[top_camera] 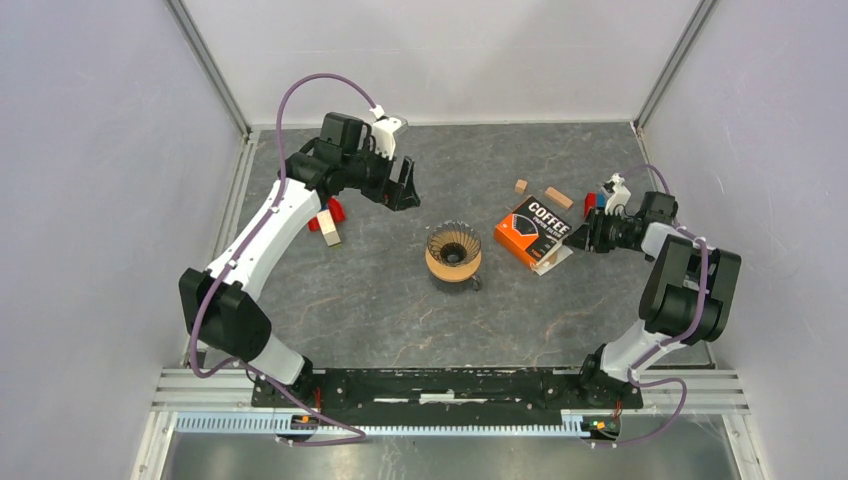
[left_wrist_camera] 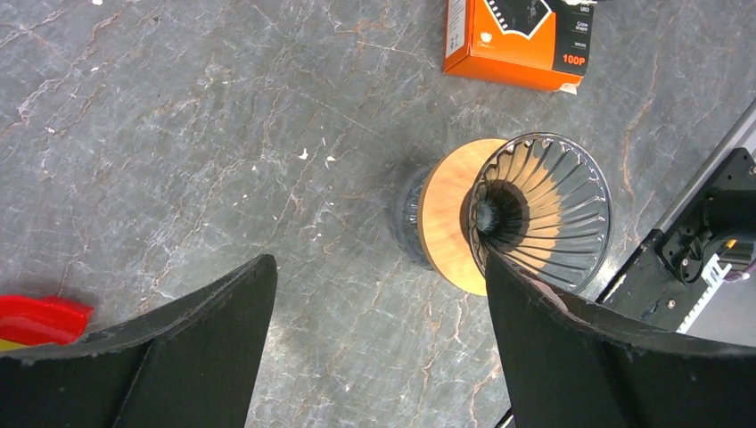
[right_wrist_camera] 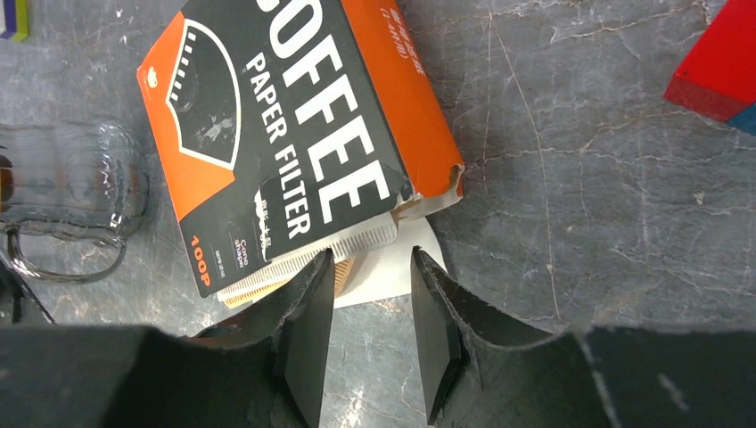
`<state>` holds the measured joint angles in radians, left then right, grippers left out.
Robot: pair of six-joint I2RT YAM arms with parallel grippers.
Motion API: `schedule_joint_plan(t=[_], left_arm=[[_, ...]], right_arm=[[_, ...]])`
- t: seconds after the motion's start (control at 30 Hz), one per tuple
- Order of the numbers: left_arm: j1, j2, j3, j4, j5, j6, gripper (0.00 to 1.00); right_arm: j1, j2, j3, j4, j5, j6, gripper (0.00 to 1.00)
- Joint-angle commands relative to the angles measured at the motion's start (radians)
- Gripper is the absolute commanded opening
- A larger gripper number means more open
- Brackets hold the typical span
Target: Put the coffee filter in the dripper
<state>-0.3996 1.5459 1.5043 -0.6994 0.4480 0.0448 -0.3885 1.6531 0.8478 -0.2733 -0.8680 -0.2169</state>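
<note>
The dripper (top_camera: 453, 250), a dark ribbed see-through cone, stands on a tan disc at the table's middle; it also shows in the left wrist view (left_wrist_camera: 544, 209), and the glass jug under it shows at the left edge of the right wrist view (right_wrist_camera: 71, 187). The coffee filter (right_wrist_camera: 388, 278) is a white paper edge sticking out from under the orange "COFFEE" box (right_wrist_camera: 285, 134), and it also shows in the top view (top_camera: 556, 263). My right gripper (right_wrist_camera: 371, 256) is open, its fingers on either side of that paper edge. My left gripper (left_wrist_camera: 379, 267) is open and empty, up and left of the dripper.
Red and tan blocks (top_camera: 328, 222) lie under my left arm. Small wooden blocks (top_camera: 558, 198) lie behind the box (top_camera: 533, 230). A red block (right_wrist_camera: 718, 62) lies near my right gripper. The tan disc (left_wrist_camera: 446, 223) rests on a clear glass jug.
</note>
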Motion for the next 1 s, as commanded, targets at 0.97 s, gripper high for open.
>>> schedule_joint_plan(t=[0.97], left_arm=[[-0.002,0.002,0.043,0.019,0.018,-0.017,0.93]], right_arm=[[-0.05,-0.005,0.076,0.028,-0.065,-0.028,0.17]])
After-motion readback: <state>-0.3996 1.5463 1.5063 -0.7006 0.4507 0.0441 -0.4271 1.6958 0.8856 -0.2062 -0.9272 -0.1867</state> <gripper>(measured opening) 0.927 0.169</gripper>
